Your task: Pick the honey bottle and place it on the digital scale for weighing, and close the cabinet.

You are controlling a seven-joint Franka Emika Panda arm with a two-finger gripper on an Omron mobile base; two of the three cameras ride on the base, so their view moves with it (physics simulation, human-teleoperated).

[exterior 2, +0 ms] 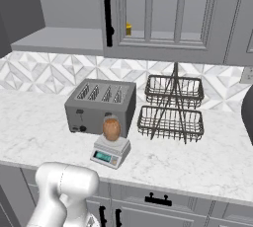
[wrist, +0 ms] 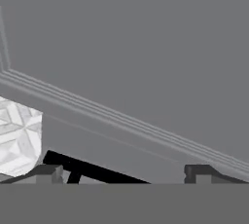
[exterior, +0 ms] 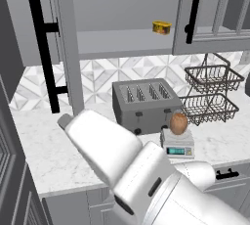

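The honey bottle (exterior: 178, 123) (exterior 2: 111, 129) stands upright on the digital scale (exterior: 177, 146) (exterior 2: 110, 153), in front of the toaster. The cabinet (exterior: 122, 4) is open: its left door (exterior: 27, 18) swings out, with a long black handle (exterior: 45, 53), and the shelf inside is exposed. The right door (exterior: 210, 13) (exterior 2: 163, 9) lies flat against the cabinet. In the hand view my gripper (wrist: 124, 174) is open, its fingertips (wrist: 48, 173) wide apart with nothing between them. It faces a grey recessed door panel (wrist: 146, 47) close up, with a black bar handle (wrist: 87, 169) near the tips.
A small yellow container (exterior: 161, 27) (exterior 2: 128, 28) sits on the cabinet shelf. A dark-grey toaster (exterior: 144, 104) (exterior 2: 101, 100) and a two-tier wire basket rack (exterior: 212, 92) (exterior 2: 173, 105) stand on the marble counter (exterior: 44, 155). Drawers with black pulls (exterior 2: 158, 200) run below.
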